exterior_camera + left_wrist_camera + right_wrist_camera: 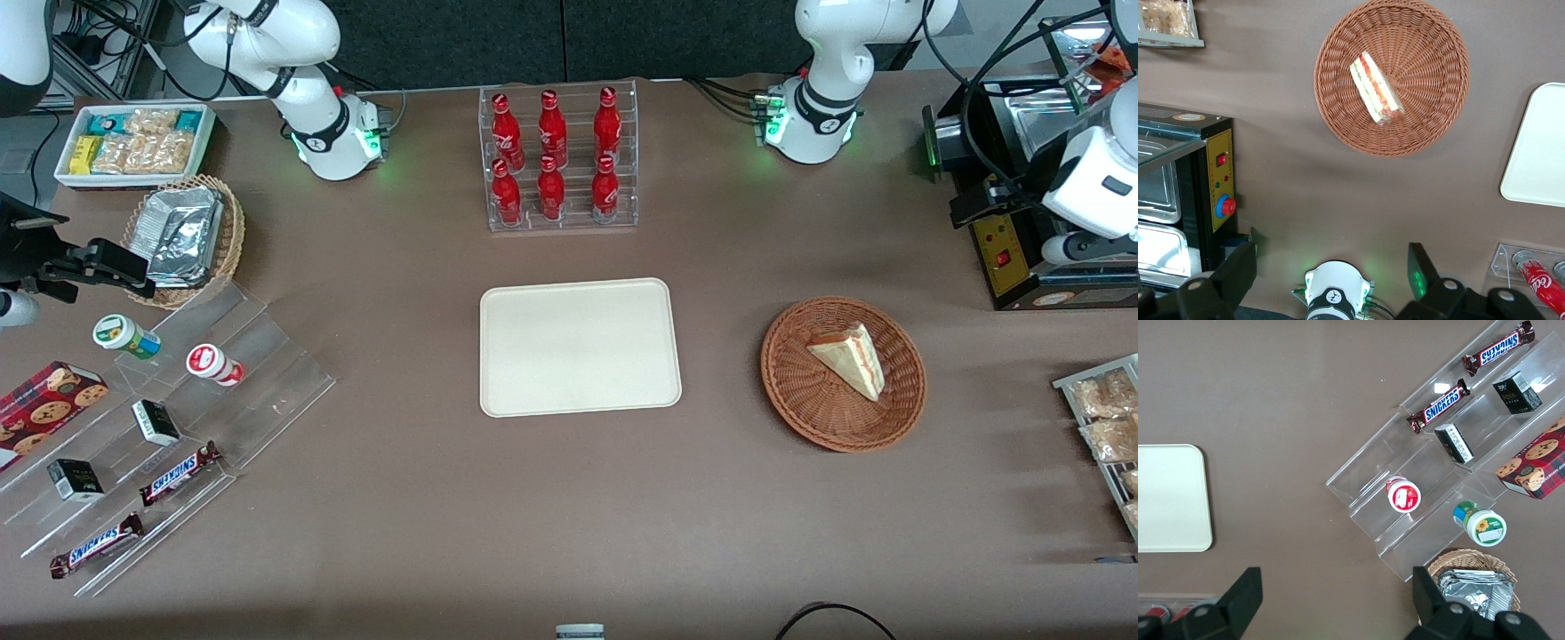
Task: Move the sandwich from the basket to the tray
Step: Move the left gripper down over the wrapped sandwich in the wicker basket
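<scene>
Awaiting pickup: the sandwich (849, 358) lies in the basket (805, 404), beside the bare tray (580, 347) at the table's middle; the gripper (1331, 277), fingers spread and unloaded, hangs high above; descent onto the wedge comes next

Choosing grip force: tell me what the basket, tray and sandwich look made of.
Basket: woven wicker, matte reddish-brown, visible weave. Tray: probably plastic, smooth matte cream, low molded rim. Sandwich: soft pale bread with red-orange filling. The open gripper hangs above the table beside the basket.
</scene>
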`<act>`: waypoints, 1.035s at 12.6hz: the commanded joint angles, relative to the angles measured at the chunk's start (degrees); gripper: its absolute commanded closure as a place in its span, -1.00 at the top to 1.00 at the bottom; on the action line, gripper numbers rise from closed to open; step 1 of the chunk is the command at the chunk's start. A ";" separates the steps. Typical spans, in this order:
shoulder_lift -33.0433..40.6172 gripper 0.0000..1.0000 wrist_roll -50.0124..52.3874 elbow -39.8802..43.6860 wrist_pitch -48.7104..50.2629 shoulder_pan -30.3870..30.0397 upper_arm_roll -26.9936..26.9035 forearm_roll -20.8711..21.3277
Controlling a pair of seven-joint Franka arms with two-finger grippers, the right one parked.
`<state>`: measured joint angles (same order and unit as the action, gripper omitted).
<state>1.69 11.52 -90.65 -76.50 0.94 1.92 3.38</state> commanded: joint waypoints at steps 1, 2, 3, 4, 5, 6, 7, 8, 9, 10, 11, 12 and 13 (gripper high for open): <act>0.86 1.00 -0.97 0.82 -1.80 -0.15 0.01 -1.51; 0.86 1.00 -0.89 0.56 -2.16 -0.15 0.01 -3.27; 0.60 1.00 -0.97 -0.14 -2.51 -0.15 0.01 -3.20; 0.42 1.00 -0.97 -2.14 -3.82 -0.15 0.01 -3.46; 0.86 1.00 -1.15 -5.30 -6.36 -0.23 -0.16 -3.64; 1.47 1.00 -1.15 -8.81 -10.65 -0.58 -0.34 -3.55; 1.82 1.00 -1.15 -11.63 -13.30 -0.59 -0.34 -3.46; 1.91 1.00 -0.98 -13.83 -15.42 -0.67 -0.34 -3.12; 1.83 1.00 -0.54 -16.72 -19.27 -0.67 -0.34 -3.11; 1.74 1.00 -0.10 -19.62 -23.05 -0.67 -0.34 -3.11; 1.57 1.00 1.21 -22.87 -27.26 -0.59 -0.34 -3.11; 1.39 1.00 3.66 -26.21 -32.09 -0.59 -0.25 -3.11; 0.95 1.00 6.12 -29.03 -36.75 -0.50 -0.25 -3.20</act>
<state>1.53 14.16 -113.92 -106.61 0.71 1.39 0.54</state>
